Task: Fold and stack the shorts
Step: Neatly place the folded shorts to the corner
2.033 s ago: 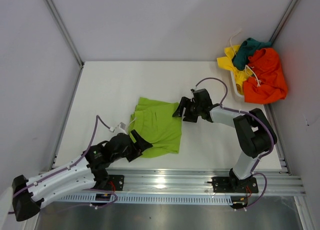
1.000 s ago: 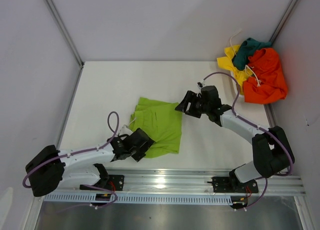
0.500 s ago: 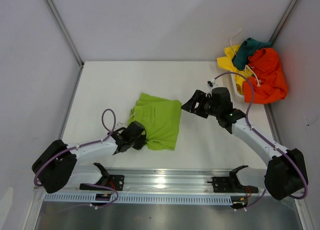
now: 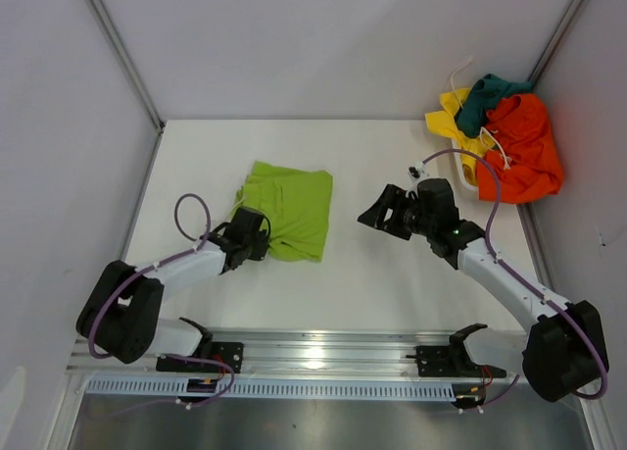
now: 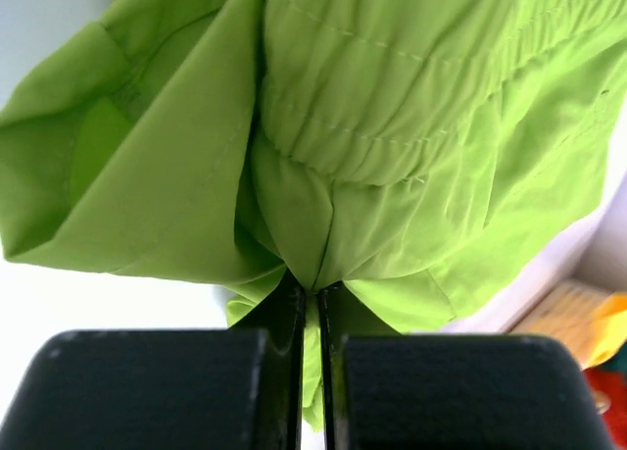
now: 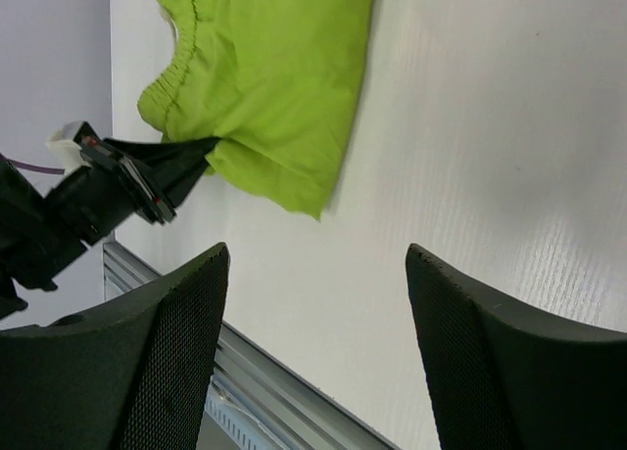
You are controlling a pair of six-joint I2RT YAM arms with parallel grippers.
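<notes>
Left gripper (image 4: 261, 240): clenched on the lime green shorts (image 4: 290, 205). In the left wrist view, the gripper (image 5: 313, 308) has its jaws almost together, with a thin pinch of green cloth between them. The bite is at the near-left corner of the shorts (image 5: 392, 126), just below the gathered elastic band. The cloth around the pinch bunches and puckers.

The right wrist view confirms this. The left gripper (image 6: 181, 166) comes in from the left, with its black fingers on the corner of the shorts (image 6: 274, 68).

Right gripper (image 4: 369, 216): released, jaws wide, nothing between them. In its own view, the gripper (image 6: 315, 259) shows both fingers (image 6: 167, 352) spread over the bare table (image 6: 470, 126). It sits to the right of the green shorts, pointing towards them, apart from the cloth with no contact.

Shorts location: left of centre on the white table (image 4: 392, 274). They lie mostly flat as a rough folded rectangle, with the left arm low alongside.

Far right corner has the remaining pairs heaped together:
- orange shorts (image 4: 524, 146) on the right
- dark teal shorts (image 4: 492, 93) on top
- yellow shorts (image 4: 451, 117) on the left
- white drawstrings hanging loose

The basket (image 4: 459, 164) rim is just visible under the heap. The heap is well apart from both grippers.
</notes>
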